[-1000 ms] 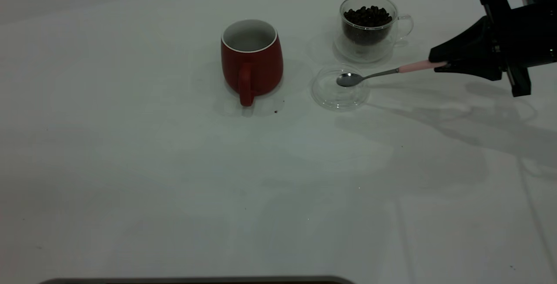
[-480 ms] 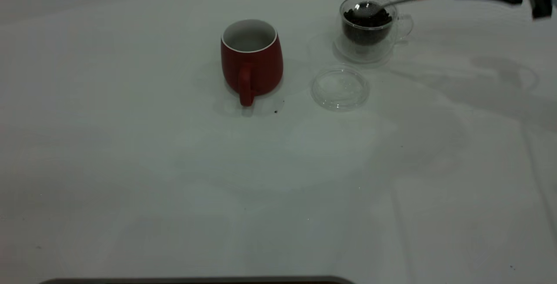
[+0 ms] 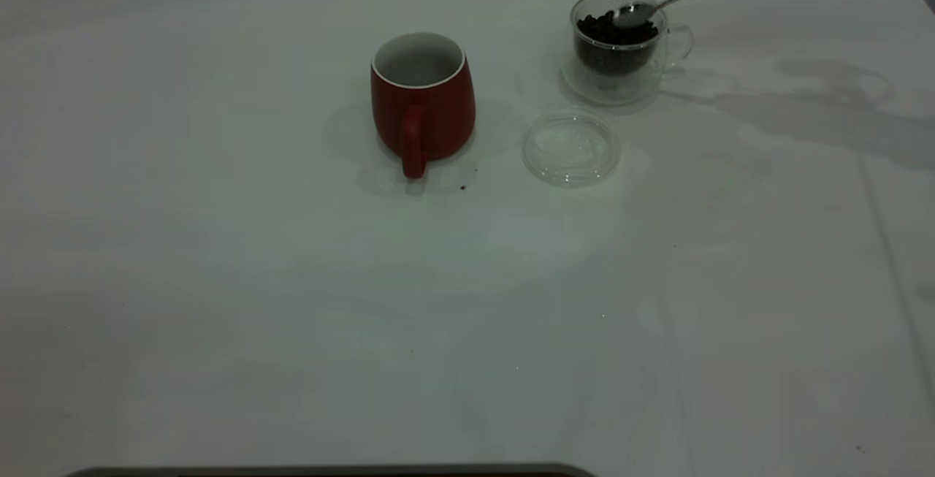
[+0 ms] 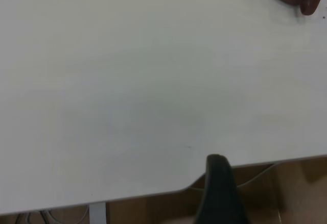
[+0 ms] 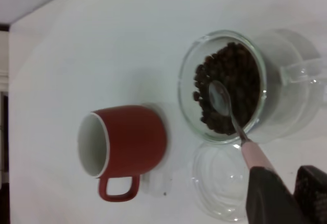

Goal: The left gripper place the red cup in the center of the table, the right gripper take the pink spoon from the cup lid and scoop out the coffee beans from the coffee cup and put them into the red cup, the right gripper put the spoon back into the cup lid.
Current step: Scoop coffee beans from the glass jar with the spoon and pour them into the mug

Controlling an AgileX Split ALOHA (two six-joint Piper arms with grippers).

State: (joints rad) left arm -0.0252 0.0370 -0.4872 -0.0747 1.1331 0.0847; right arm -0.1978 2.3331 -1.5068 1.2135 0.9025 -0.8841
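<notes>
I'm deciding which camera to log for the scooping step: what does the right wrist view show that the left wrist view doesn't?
Only the right wrist view shows the clear glass coffee cup of dark coffee beans, the pink-handled metal spoon with its bowl over them, the clear glass cup lid and the right tool gripping the spoon's handle. Only the left wrist view shows the table's near edge and a black finger of the left tool. Both show the dark red ceramic cup and the white tabletop.
</notes>
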